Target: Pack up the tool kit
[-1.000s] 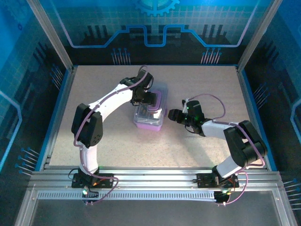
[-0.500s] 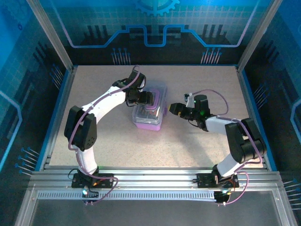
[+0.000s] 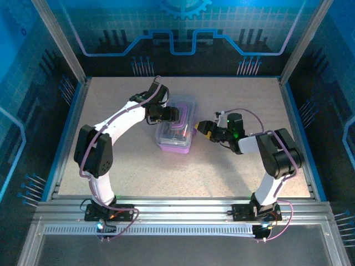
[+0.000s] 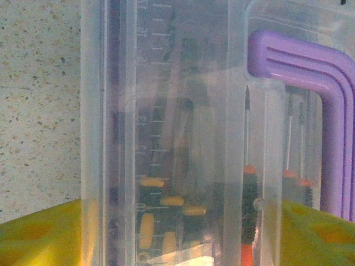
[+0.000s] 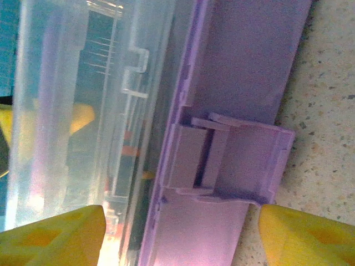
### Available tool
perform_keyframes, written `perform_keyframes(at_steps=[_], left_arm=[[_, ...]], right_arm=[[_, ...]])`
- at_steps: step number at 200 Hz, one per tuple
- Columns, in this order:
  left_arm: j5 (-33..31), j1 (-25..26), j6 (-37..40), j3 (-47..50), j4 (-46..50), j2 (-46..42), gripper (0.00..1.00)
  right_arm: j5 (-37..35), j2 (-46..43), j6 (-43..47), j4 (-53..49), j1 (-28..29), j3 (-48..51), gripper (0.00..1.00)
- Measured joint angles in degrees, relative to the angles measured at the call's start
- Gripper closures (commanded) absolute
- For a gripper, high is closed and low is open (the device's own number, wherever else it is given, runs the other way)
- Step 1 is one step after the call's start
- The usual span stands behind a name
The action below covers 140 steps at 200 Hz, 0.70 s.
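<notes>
case [image 3: 176, 139] mid-tabletop [image 3: 222, 172]. left hand [image 3: 177, 114] spread over its lid, contact unclear. right hand [image 3: 198, 128] spread, straddling the side latch [image 5: 233, 160].

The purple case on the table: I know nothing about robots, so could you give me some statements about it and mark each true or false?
1. The case rests on the table. True.
2. Screwdrivers lie loose beside it. False: the screwdrivers are inside, seen through the clear lid.
3. Its handle is purple. True.
4. The right gripper has its fingers pressed together. False: its fingers stand wide apart, with the purple latch between them.
</notes>
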<state>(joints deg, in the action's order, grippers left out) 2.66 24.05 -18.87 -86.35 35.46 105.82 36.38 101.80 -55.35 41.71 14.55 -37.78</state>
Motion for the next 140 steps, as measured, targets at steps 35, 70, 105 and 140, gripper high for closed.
perform_keyframes(at_steps=[35, 70, 105, 140], left_arm=[[-1.73, 0.22, 0.87, -0.52, 0.7, 0.63, 0.45], [-1.42, 0.15, 0.92, -0.5, 0.7, 0.76, 0.5], [1.25, -1.2, 1.05, -0.37, 0.7, 0.74, 0.53], [4.11, -2.8, 1.14, -0.15, 0.5, 0.72, 0.54]], right_arm=[[0.55, 2.01, -4.24, 5.6, -2.89, 1.75, 0.24], [1.53, 3.65, -5.92, 7.91, -3.65, 1.79, 0.23], [2.4, 6.1, -7.61, 9.68, -3.48, 0.85, 0.22], [2.64, 8.52, -9.16, 11.08, -1.4, -1.09, 0.22]])
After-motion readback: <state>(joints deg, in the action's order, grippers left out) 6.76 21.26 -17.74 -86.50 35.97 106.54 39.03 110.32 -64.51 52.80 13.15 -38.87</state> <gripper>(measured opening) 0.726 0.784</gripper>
